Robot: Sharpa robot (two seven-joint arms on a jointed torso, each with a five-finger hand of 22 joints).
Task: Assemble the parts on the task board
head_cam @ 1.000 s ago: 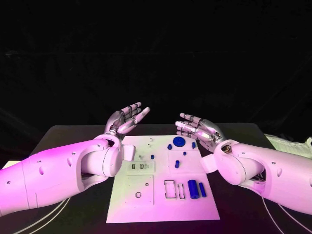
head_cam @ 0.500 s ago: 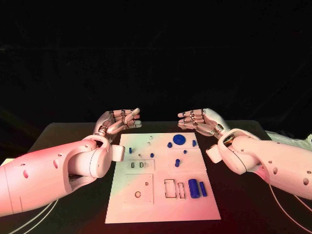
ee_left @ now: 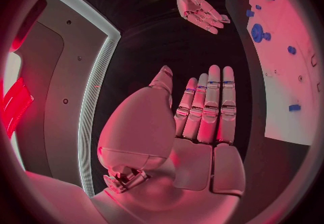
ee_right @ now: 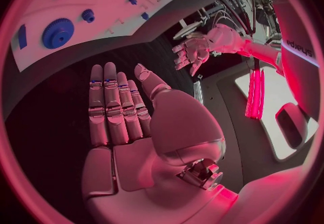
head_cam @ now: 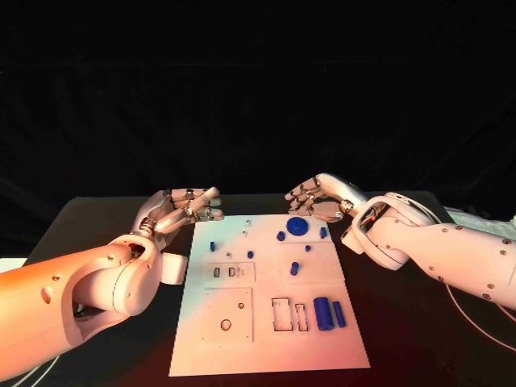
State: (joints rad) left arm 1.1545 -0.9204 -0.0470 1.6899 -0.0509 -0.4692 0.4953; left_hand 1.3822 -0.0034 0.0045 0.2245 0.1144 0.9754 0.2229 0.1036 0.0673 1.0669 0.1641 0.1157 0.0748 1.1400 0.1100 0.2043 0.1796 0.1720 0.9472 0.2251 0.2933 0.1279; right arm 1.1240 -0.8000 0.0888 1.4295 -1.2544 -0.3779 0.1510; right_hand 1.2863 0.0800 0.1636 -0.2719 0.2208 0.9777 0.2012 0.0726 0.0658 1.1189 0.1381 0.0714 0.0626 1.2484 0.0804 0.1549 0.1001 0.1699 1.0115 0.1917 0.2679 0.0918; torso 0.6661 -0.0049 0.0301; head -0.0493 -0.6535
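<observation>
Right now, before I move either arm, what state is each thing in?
Left robot hand: open, holding nothing, beside the board's far left corner.
Right robot hand: open, holding nothing, above the board's far edge.
White rectangular task board: flat on the table.
Blue toothed gear: lying on the board.
Blue cylinder: lying on the board.

Black table (head_cam: 118, 218), dark backdrop (head_cam: 258, 97)

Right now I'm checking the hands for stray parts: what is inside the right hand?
Nothing. The right hand has an empty palm and straight fingers, above the black table beside the board. The blue gear lies on the board.
</observation>
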